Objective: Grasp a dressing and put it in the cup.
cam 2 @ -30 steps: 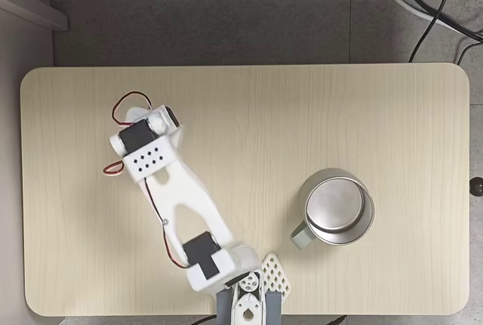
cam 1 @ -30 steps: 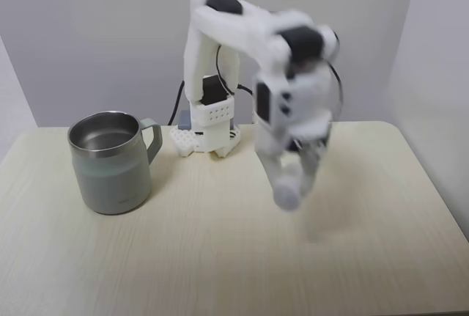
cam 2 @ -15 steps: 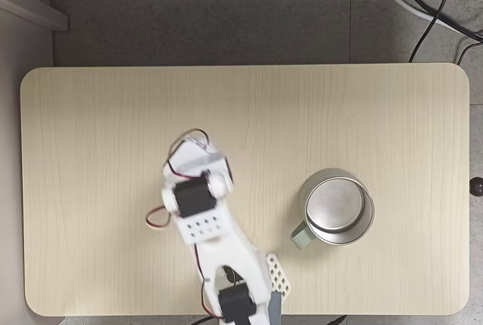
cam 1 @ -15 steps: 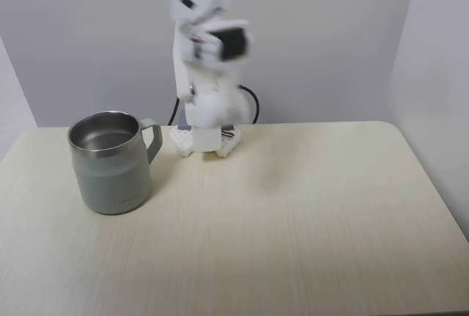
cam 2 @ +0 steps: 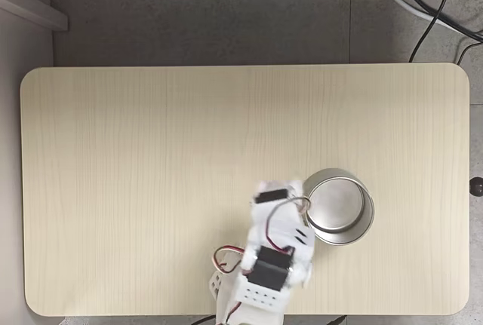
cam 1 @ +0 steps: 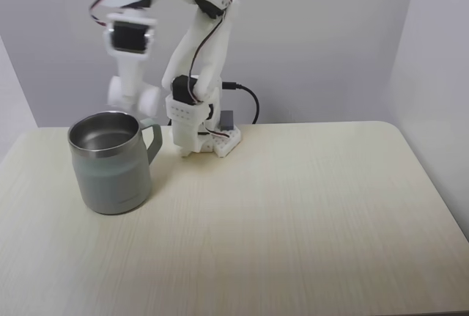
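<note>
One blurred end effector [cam 1: 133, 96] gripping dressing [cam 1: 149, 98], just above cup [cam 1: 110, 173]

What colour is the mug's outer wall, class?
Pale grey-green, below a steel rim; the mug shows this best in the fixed view from the table's front.

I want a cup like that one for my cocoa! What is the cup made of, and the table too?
The cup looks like metal: its rim and inside shine silvery like steel, while the outside has a dull, pale grey-green coat, probably paint. The table looks like light wood with fine straight grain lines; it could be a printed wood-look surface, since it seems very smooth and even.
</note>
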Robot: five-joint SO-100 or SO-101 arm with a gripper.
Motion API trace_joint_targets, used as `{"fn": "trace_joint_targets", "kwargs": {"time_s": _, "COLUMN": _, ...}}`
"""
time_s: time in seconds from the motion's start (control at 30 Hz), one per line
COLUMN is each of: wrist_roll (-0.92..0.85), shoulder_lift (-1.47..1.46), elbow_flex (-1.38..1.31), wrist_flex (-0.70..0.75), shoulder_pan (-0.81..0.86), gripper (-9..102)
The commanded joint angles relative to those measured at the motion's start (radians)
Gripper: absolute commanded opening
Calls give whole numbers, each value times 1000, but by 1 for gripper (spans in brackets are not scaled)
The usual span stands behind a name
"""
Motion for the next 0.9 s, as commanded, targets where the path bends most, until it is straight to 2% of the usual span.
{"fn": "trace_joint_targets", "kwargs": {"time_s": 0.0, "wrist_roll": -21, "shoulder_lift": 43, "elbow_flex": 0, "wrist_flex": 18, "shoulder_pan": 121, "gripper": -1}}
{"fn": "trace_joint_targets", "kwargs": {"time_s": 0.27, "wrist_roll": -97, "shoulder_lift": 135, "elbow_flex": -3, "wrist_flex": -48, "shoulder_pan": 249, "gripper": 1}}
{"fn": "trace_joint_targets", "kwargs": {"time_s": 0.4, "wrist_roll": -103, "shoulder_lift": 178, "elbow_flex": -2, "wrist_flex": -77, "shoulder_pan": 270, "gripper": 10}}
{"fn": "trace_joint_targets", "kwargs": {"time_s": 0.53, "wrist_roll": -110, "shoulder_lift": 198, "elbow_flex": 2, "wrist_flex": -78, "shoulder_pan": 278, "gripper": 26}}
{"fn": "trace_joint_targets", "kwargs": {"time_s": 0.6, "wrist_roll": -114, "shoulder_lift": 198, "elbow_flex": 2, "wrist_flex": -78, "shoulder_pan": 278, "gripper": 30}}
{"fn": "trace_joint_targets", "kwargs": {"time_s": 0.87, "wrist_roll": -126, "shoulder_lift": 221, "elbow_flex": 31, "wrist_flex": -78, "shoulder_pan": 293, "gripper": 31}}
